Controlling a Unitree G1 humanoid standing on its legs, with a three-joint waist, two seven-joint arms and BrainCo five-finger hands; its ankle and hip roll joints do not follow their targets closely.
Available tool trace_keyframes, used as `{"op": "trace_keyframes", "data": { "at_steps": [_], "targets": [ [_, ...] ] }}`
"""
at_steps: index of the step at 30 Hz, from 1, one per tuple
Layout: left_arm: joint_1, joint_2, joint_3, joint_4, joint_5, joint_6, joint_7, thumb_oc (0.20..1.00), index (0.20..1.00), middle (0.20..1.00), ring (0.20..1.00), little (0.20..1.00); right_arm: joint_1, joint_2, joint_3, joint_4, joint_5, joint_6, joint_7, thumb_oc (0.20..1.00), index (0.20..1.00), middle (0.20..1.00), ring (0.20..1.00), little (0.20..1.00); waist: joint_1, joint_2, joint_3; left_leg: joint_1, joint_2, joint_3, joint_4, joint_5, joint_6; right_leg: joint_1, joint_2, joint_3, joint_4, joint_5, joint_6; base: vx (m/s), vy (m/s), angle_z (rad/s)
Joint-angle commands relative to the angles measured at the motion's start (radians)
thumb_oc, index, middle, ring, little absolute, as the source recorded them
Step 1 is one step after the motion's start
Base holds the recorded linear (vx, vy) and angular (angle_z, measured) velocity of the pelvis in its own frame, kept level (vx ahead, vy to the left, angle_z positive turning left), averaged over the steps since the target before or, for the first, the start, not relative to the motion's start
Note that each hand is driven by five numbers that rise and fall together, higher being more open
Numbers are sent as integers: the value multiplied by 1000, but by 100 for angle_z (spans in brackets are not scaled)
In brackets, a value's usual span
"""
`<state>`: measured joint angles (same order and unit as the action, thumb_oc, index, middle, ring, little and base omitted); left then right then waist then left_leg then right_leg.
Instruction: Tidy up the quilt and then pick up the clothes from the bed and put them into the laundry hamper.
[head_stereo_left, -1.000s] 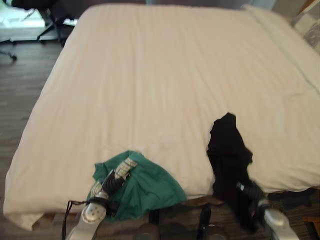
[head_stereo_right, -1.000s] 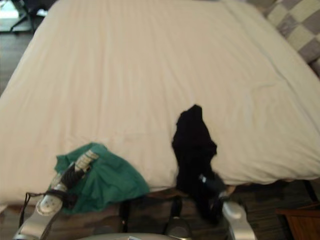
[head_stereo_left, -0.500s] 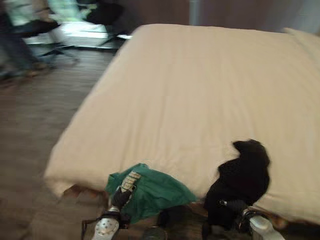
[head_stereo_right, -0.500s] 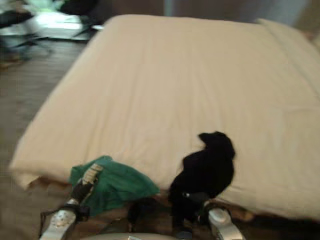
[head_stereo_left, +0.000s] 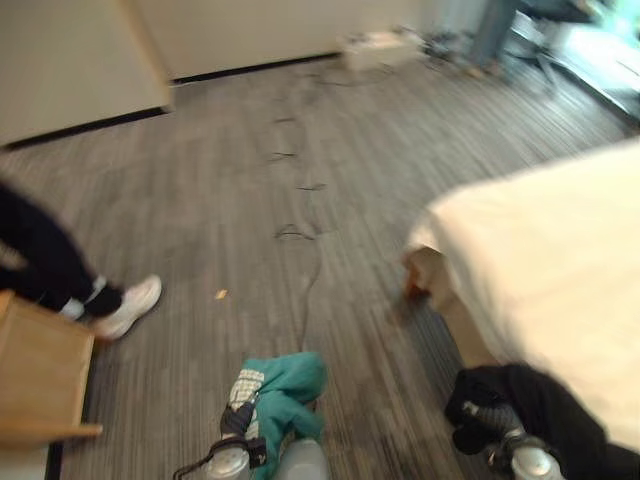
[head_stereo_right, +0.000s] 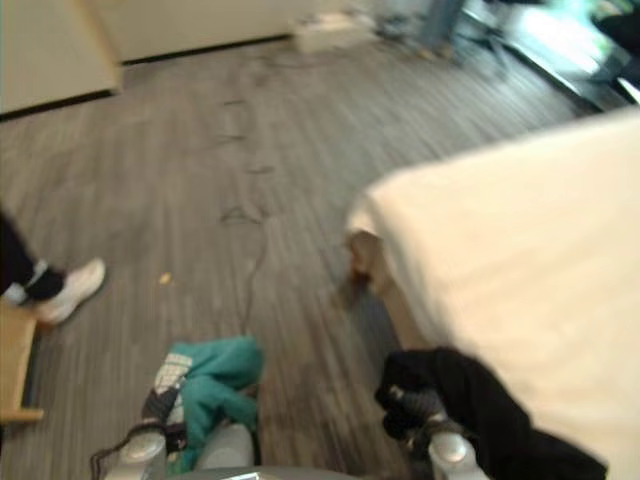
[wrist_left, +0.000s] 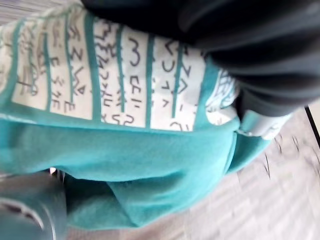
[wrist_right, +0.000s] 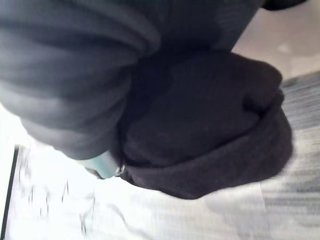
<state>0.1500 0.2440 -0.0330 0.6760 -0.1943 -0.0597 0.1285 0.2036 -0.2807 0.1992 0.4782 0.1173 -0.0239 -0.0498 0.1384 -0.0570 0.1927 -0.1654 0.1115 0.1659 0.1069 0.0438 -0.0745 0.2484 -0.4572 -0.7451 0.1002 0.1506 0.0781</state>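
My left hand (head_stereo_left: 240, 418) has its fingers curled into the teal garment (head_stereo_left: 290, 385) bunched just past them, and my right hand (head_stereo_left: 487, 418) is closed on the black garment (head_stereo_left: 545, 410), which drapes beside and beyond it. Farther out lie bare wood floor (head_stereo_left: 260, 180) and the corner of the bed (head_stereo_left: 540, 250), its quilt smooth. With 2 garments in hand, I judge this the carry step; next I must find the hamper.

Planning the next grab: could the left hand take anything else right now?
Probably not: the left hand is bunched in the green garment, fingers hidden, over bare floor.
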Motion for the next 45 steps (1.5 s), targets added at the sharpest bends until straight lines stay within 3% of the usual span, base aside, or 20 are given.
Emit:
{"op": "trace_keyframes", "data": {
  "at_steps": [1, 2, 4, 6, 13, 14, 19, 21, 23, 25, 27, 29, 35, 38, 39, 40, 41, 43, 44, 45],
  "targets": [
    [-5, 101, -13, -158, -42, -67, 43, 200, 200, 200, 200, 200, -98, 16, -16, -96, 55, -85, -8, 200, 200, 200, 200, 200, 9, 31, 15, 39, -12, -156, -109, -33, 12, -223, 117, 319, 112, -160, 81, 143, 437, 141],
    [-5, 101, -13, -158, -42, -66, 43, 200, 200, 200, 200, 200, -98, 15, -16, -95, 55, -86, -8, 200, 200, 200, 200, 200, 11, 32, 13, 38, -10, -156, -110, -33, 11, -227, 118, 321, 116, -163, 79, 82, 351, 210],
    [-15, 103, -43, -203, -47, -64, 33, 200, 200, 200, 200, 200, -103, 11, -40, -103, 86, -105, -24, 200, 200, 200, 200, 200, -21, 51, 29, 54, -58, -249, -133, -19, 25, -299, 263, 455, 107, -263, 56, 165, 218, 164],
    [-23, 101, -64, -226, -43, -69, 22, 200, 200, 200, 200, 200, -99, 3, -68, -86, 114, -118, -39, 200, 200, 200, 200, 200, -62, 47, 42, 95, -124, -340, -148, -26, 32, -333, 382, 588, 8, -266, 36, 229, 209, 110],
    [-14, 70, -60, -189, -42, -61, 3, 200, 200, 200, 200, 200, -128, 10, -91, 41, 98, -103, -62, 200, 200, 200, 200, 200, -62, 32, 3, 110, -181, -371, -107, -71, 63, -252, 375, 614, -112, -212, 42, 101, 61, 104],
    [-355, -120, -285, 362, -185, -49, -123, 200, 200, 200, 200, 200, -343, 70, 174, 362, 98, -101, -32, 200, 200, 200, 200, 200, -100, 45, 94, 120, -141, -415, -190, -75, 67, -276, 398, 566, -166, -233, 2, 99, 30, -13],
    [-352, -108, -286, 387, -144, -39, -123, 200, 200, 200, 200, 200, -363, 53, 197, 317, 94, -112, -18, 200, 200, 200, 200, 200, -104, 32, 109, 90, -139, -390, -118, -120, 68, -297, 405, 598, -139, -247, -10, 97, -50, 1],
    [-312, -89, -279, 400, -93, -32, -135, 200, 200, 200, 200, 200, -340, 39, 205, 291, 72, -114, -5, 200, 200, 200, 200, 200, -95, 21, 110, 69, -146, -353, 4, -156, 56, -271, 406, 620, -157, -259, -19, 133, -36, -38],
    [-291, -66, -255, 404, -72, -32, -141, 200, 200, 200, 200, 200, -346, 17, 194, 275, 44, -117, -7, 200, 200, 200, 200, 200, -51, 32, 149, -67, -170, -338, 274, -61, 9, -221, 416, 626, -184, -263, -44, 79, -51, -40],
    [-280, -60, -243, 394, -73, -38, -133, 200, 200, 200, 200, 200, -359, -4, 186, 260, 28, -115, -21, 200, 200, 200, 200, 200, -23, 34, 170, -161, -180, -330, 417, 4, 11, -183, 416, 626, -187, -280, -55, 165, -32, -23],
    [-245, -47, -229, 346, -75, -38, -129, 200, 200, 200, 200, 200, -360, -19, 185, 218, 19, -112, -41, 200, 200, 200, 200, 200, 9, 28, 158, -252, -183, -277, 335, -63, 25, -143, 407, 619, -187, -342, -39, 486, 62, -34],
    [-234, -55, -221, 310, -73, -42, -118, 200, 200, 200, 200, 200, -371, -9, 188, 204, 5, -125, -54, 200, 200, 200, 200, 200, 51, 49, 130, -291, -165, -247, 13, 10, 28, -88, 434, 615, -187, -401, -20, 683, 234, -43],
    [-253, -37, -183, 346, -77, -44, -102, 200, 200, 200, 200, 200, -395, 59, 178, 242, -12, -126, -49, 200, 200, 200, 200, 200, 96, -38, 62, -260, -177, -233, -73, 71, 74, -42, 389, 613, -79, -383, 38, 496, 217, 37],
    [-257, -22, -188, 362, -36, -44, -93, 200, 200, 200, 200, 200, -392, 83, 157, 275, 4, -130, -46, 200, 200, 200, 200, 200, 73, -53, 60, -140, -217, -261, -69, 18, 126, -123, 326, 614, 244, -144, 132, 660, 340, -37],
    [-263, -3, -176, 342, -54, -45, -91, 200, 200, 200, 200, 200, -401, 94, 154, 264, 15, -137, -44, 200, 200, 200, 200, 200, 41, -16, 59, -35, -201, -312, -114, -7, 152, -221, 320, 614, 468, -15, 109, 696, 323, 12],
    [-263, -3, -176, 342, -54, -45, -91, 200, 200, 200, 200, 200, -401, 94, 154, 264, 15, -137, -44, 200, 200, 200, 200, 200, 40, -14, 58, -36, -199, -313, -115, -6, 152, -223, 321, 613, 467, -13, 109, 776, 303, 55],
    [-286, -64, -258, 342, -119, -39, -31, 200, 200, 200, 200, 200, -606, 311, -124, 631, 267, -149, -457, 200, 200, 200, 200, 200, 45, 26, 40, 27, -199, -357, -144, -14, 164, -263, 329, 579, 540, -64, 102, 488, 234, 82],
    [-300, -67, -242, 374, -173, -60, 34, 200, 200, 200, 200, 200, -321, 211, -137, 632, 415, -201, -337, 200, 200, 200, 200, 200, -63, 75, 51, 142, -162, -395, -187, -35, 147, -403, 385, 590, 536, -184, 59, 751, 232, 99],
    [-303, -136, -305, 388, -177, -106, 89, 200, 200, 200, 200, 200, -350, 246, -148, 651, 527, -220, -344, 200, 200, 200, 200, 200, -77, 71, 65, 205, -163, -451, -193, -75, 127, -441, 392, 539, 358, -247, 45, 589, 20, 89],
    [-302, -136, -306, 387, -177, -106, 90, 200, 200, 200, 200, 200, -350, 246, -149, 652, 527, -221, -344, 200, 200, 200, 200, 200, -81, 74, 64, 203, -161, -456, -193, -72, 126, -438, 394, 533, 350, -242, 44, 651, -119, 91]
  ]
}}
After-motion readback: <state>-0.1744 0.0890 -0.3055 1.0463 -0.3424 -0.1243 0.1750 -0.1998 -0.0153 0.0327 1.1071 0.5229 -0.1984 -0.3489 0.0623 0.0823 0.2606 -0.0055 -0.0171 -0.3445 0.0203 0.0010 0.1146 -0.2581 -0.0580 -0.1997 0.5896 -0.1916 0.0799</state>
